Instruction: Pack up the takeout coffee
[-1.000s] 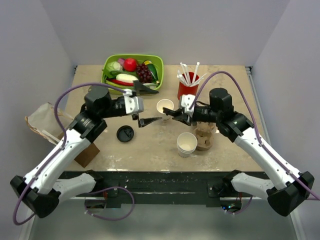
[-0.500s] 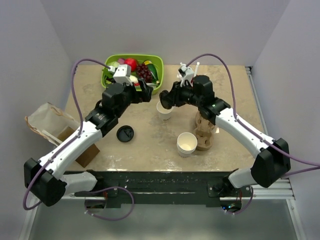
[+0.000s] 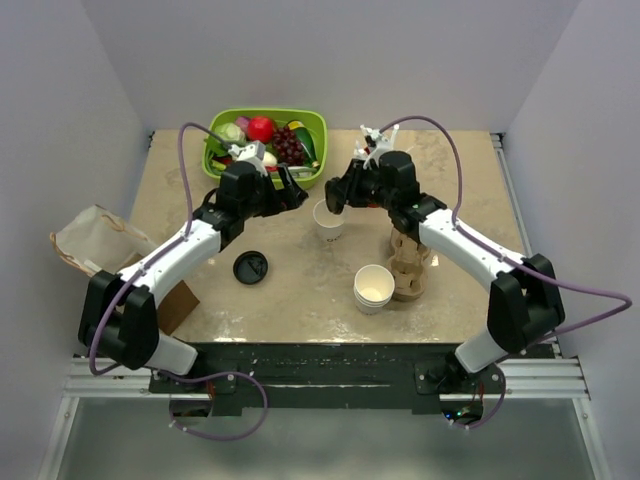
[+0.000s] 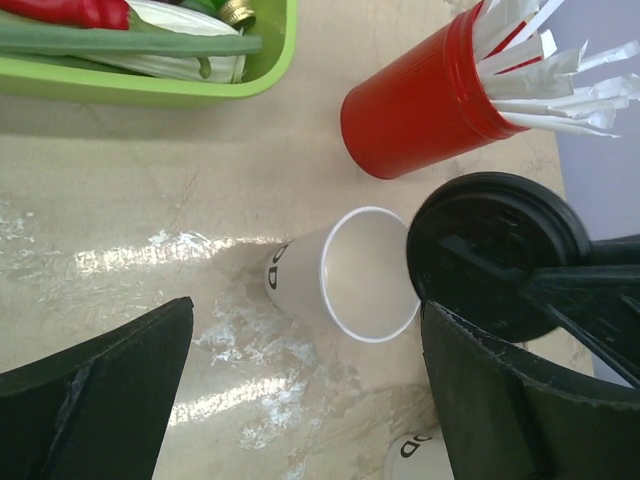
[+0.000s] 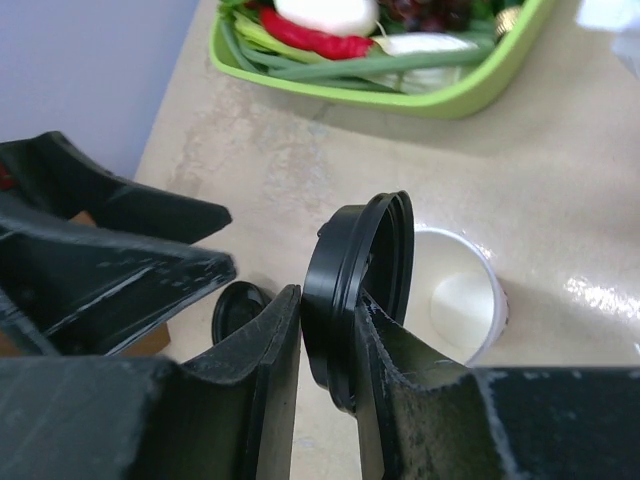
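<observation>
The takeout coffee's white paper cup (image 3: 330,218) (image 4: 365,275) (image 5: 462,300) stands upright on the table with its top open. My right gripper (image 3: 336,196) (image 5: 330,300) is shut on its black lid (image 5: 352,285) (image 4: 495,250), held on edge just above and to the right of the cup's rim. The lid is apart from the rim. My left gripper (image 3: 296,186) (image 4: 305,325) hangs wide open just left of the cup with nothing between its fingers.
A green tray (image 3: 318,124) of vegetables sits at the back. Behind the cup is a red cup of straws (image 4: 420,110). A loose black lid (image 3: 250,267), a stack of white cups (image 3: 373,287) and a cardboard carrier (image 3: 408,268) lie nearer. A paper bag (image 3: 90,235) sits left.
Both arms have swung down and toward the back of the table. The right gripper has carried the lid from beside the cup to above its rim; the left gripper stays open.
</observation>
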`<act>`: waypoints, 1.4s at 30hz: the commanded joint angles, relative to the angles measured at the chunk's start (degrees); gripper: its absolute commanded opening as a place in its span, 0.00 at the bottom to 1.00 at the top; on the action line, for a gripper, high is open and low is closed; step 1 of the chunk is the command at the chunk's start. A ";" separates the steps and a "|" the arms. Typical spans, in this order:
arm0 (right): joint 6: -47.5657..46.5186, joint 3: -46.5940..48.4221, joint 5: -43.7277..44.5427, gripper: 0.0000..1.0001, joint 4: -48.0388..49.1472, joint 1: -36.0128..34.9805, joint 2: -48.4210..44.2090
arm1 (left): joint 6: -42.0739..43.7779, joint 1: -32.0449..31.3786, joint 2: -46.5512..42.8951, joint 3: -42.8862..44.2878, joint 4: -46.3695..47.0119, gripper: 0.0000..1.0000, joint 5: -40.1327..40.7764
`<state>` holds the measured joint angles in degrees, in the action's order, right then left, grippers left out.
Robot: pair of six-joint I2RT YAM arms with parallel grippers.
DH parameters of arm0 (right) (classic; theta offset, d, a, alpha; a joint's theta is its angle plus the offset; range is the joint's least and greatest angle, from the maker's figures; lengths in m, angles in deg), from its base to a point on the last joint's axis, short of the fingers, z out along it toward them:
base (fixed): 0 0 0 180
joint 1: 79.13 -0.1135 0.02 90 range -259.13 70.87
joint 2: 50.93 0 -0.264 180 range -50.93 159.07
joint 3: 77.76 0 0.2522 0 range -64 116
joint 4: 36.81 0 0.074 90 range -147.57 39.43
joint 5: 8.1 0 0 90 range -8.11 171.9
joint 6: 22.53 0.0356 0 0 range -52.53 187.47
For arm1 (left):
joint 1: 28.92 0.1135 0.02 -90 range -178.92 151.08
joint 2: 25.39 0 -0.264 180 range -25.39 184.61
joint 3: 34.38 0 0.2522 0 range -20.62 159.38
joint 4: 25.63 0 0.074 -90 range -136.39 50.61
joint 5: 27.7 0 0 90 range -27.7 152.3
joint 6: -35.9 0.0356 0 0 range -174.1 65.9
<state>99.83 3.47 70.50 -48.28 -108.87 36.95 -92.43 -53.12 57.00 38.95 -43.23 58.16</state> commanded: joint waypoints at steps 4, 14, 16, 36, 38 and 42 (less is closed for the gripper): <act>3.23 -1.37 -0.63 0.32 3.86 0.99 4.40 | -0.35 0.12 2.41 -0.51 5.68 1.00 -7.28; 3.42 -1.46 -2.05 0.35 5.19 1.35 5.55 | 1.41 0.30 7.96 1.51 5.33 1.00 -10.62; 2.80 -1.45 -1.87 0.36 4.31 1.35 5.46 | 1.41 0.30 8.22 1.16 5.94 0.99 -10.54; -10.20 -4.53 13.32 0.81 -0.26 1.52 -10.08 | 8.36 0.74 12.79 8.45 -10.21 0.96 5.71; -11.17 -6.28 16.82 0.86 -0.79 1.70 -12.80 | 5.30 1.52 13.67 8.98 -11.63 0.95 8.00; -13.37 -7.96 21.75 0.91 -2.11 1.96 -16.23 | 3.52 4.08 18.84 10.56 -12.86 0.85 5.55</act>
<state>90.56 -2.72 83.96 -48.35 -107.45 23.33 -86.59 -51.66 71.47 46.73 -52.72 62.24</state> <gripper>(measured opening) 0.901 0.889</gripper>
